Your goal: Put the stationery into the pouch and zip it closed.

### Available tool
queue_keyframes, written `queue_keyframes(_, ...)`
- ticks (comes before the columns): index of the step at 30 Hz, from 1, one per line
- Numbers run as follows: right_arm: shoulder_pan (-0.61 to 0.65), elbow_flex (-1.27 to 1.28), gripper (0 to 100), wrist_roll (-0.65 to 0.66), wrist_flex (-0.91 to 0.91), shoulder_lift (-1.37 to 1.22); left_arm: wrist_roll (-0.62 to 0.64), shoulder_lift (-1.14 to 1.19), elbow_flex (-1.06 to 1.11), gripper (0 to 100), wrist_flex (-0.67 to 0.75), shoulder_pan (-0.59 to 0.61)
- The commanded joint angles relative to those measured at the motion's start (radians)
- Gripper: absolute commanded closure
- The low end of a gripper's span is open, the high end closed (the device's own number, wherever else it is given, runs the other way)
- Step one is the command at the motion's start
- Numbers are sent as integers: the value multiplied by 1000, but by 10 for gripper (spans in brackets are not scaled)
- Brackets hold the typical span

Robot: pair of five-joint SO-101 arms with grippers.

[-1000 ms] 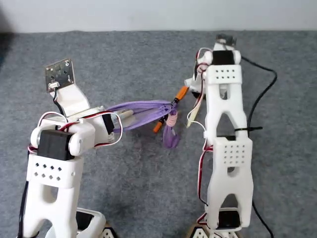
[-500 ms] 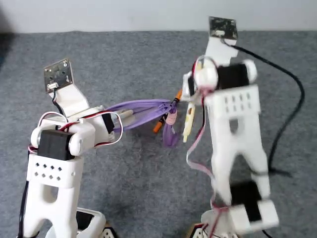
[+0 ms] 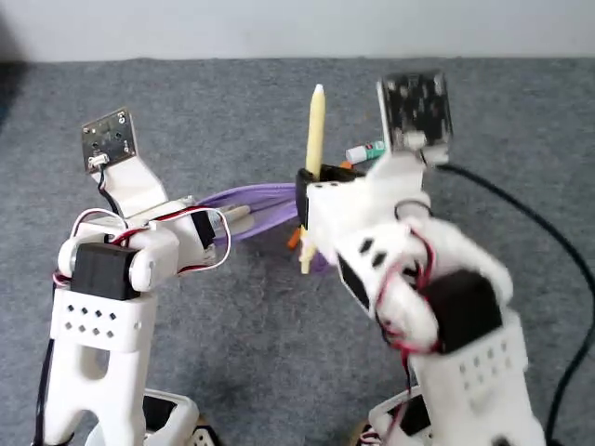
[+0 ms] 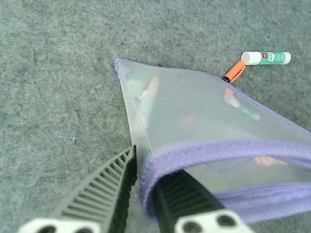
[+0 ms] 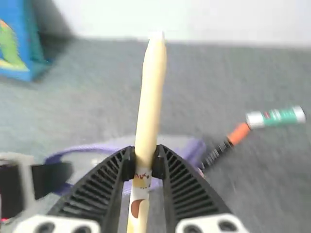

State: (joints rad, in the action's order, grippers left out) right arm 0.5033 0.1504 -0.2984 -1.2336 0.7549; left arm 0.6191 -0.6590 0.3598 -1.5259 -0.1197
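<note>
- right gripper: 2 black ribbed fingers clamped tight on a cream pen, gripping it near the middle of the barrel, so about half of it sticks up past the fingertips
- in the high view that same gripper has the pen standing close to upright, tip up, right over the far end of the pouch
- left gripper: pinched shut on a corner of the pouch, with the purple zipper edge running off from between the fingers. From above it sits at the pouch's other end, opposite the right one
- the pouch is clear mesh with purple trim, strung out between the 2 arms, on or just over the grey carpet, can't tell which
- orange pen pokes out from behind the pouch's far edge, and a glue stick lies on the carpet just past its end
- hard to make out: the cream pen's lower end is cut off in the right wrist view, and from above the arm hides that end of the pouch, so can't say if the pen is inside. There are blurry orange and green shapes through the mesh, inside or underneath, no idea
- writing: the glue stick has a green label with print too small to read, and the cream pen has little brown-orange marks near the fingers
- blue box sits off at the back
</note>
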Motion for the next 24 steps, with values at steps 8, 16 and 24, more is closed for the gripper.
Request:
queue_keyframes(8,104,434,991,84,628,305,11,0,-31,989,21,-8)
queue_keyframes(16,119,551,991,238,947,305,11,0,-30,989,23,-8)
queue_keyframes(24,117,858,991,379,1225,306,11,0,-30,989,23,-8)
